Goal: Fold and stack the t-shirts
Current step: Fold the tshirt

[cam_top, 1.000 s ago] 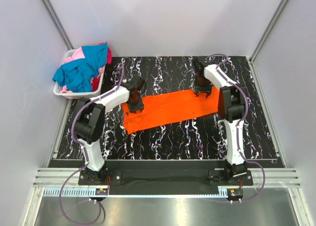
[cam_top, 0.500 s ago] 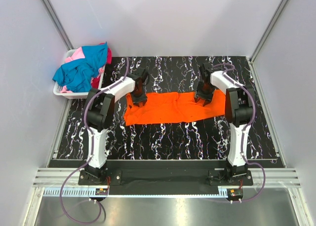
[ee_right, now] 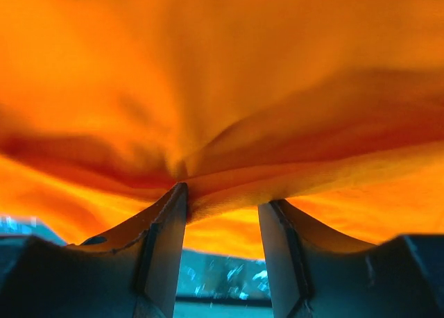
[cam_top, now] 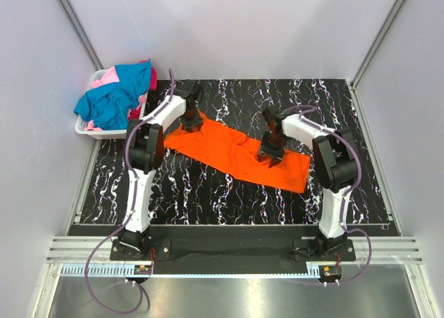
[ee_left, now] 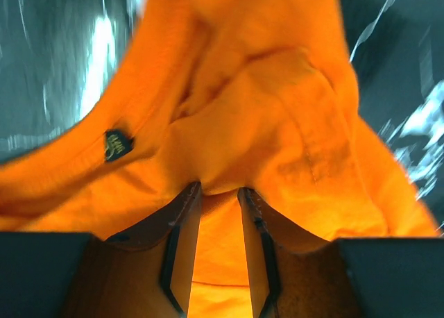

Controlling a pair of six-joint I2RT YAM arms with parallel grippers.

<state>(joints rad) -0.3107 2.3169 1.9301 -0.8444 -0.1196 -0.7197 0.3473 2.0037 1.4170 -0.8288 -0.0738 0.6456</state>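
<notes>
The orange shirt (cam_top: 232,151) lay slantwise on the table (cam_top: 208,196), its far-left end under the part-open left pincer (cam_top: 192,118), a mid-right fold under the part-open right pincer (cam_top: 269,154); judged light, limp and sag-prone, best held at hems or corners.

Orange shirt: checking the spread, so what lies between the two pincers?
Only the orange shirt itself, spanning from left pincer to right pincer, in the top view.

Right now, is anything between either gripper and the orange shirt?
Nothing visible. The left gripper and the right gripper each rest part open on the orange t-shirt, which lies slanted on the marbled table. The basket stands apart at the far left.
</notes>
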